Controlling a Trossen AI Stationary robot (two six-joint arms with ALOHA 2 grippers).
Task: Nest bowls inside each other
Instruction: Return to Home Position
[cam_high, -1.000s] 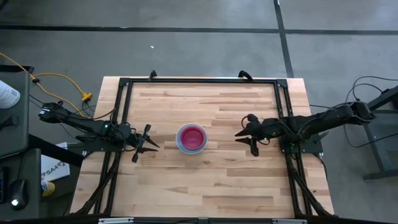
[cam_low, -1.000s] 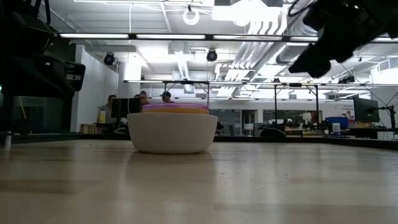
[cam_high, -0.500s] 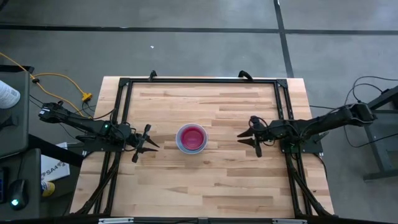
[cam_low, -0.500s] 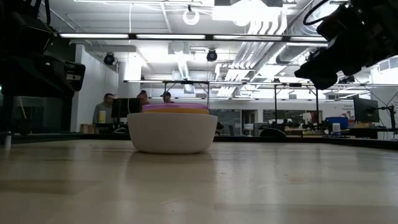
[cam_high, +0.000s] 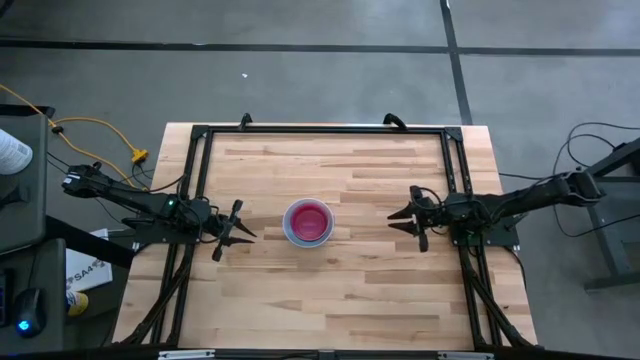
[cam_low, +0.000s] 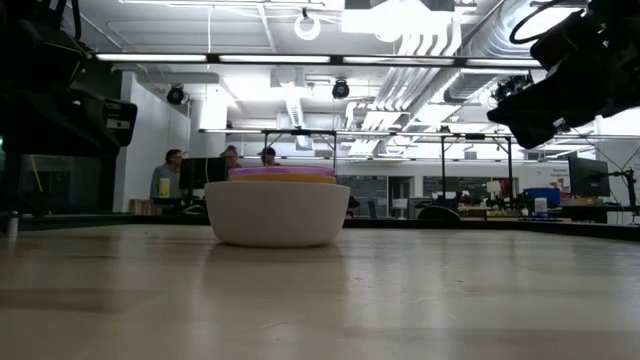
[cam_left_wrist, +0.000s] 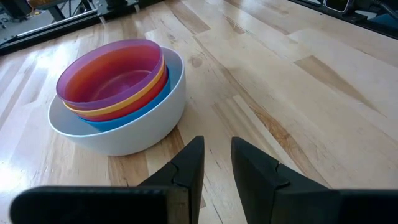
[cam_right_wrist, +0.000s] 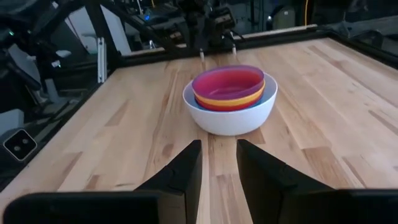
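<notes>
Over the tabletop (cam_high: 330, 290), the left tool (cam_left_wrist: 216, 144) and right tool (cam_right_wrist: 219, 144) hang well apart, left and right of the middle, each narrowly open and holding nothing. Between them, the white bowl (cam_left_wrist: 143, 124) holds four smaller bowls (cam_right_wrist: 229, 93) nested, the purple bowl (cam_left_wrist: 109, 74) uppermost

Robotics lab inside big open-plan industrial hall. Two dark robot arms, left arm (cam_high: 140, 205) and right arm (cam_high: 525, 197), sitting at opposite sides of butcher-block table (cam_high: 330, 290), black metal frame (cam_high: 320, 130) running around its edge. Bare concrete floor (cam_high: 300, 70) showing all round table, dark tape lines (cam_high: 455, 60) crossing it, yellow cable (cam_high: 100, 125) lying beside left arm's stand. Beyond table, strip lights (cam_low: 270, 58) glowing under exposed ducts and pipes (cam_low: 420, 40). People (cam_low: 172, 170) sitting at monitors (cam_low: 200, 172) in background, more screens (cam_low: 588, 178) standing along far side
</notes>
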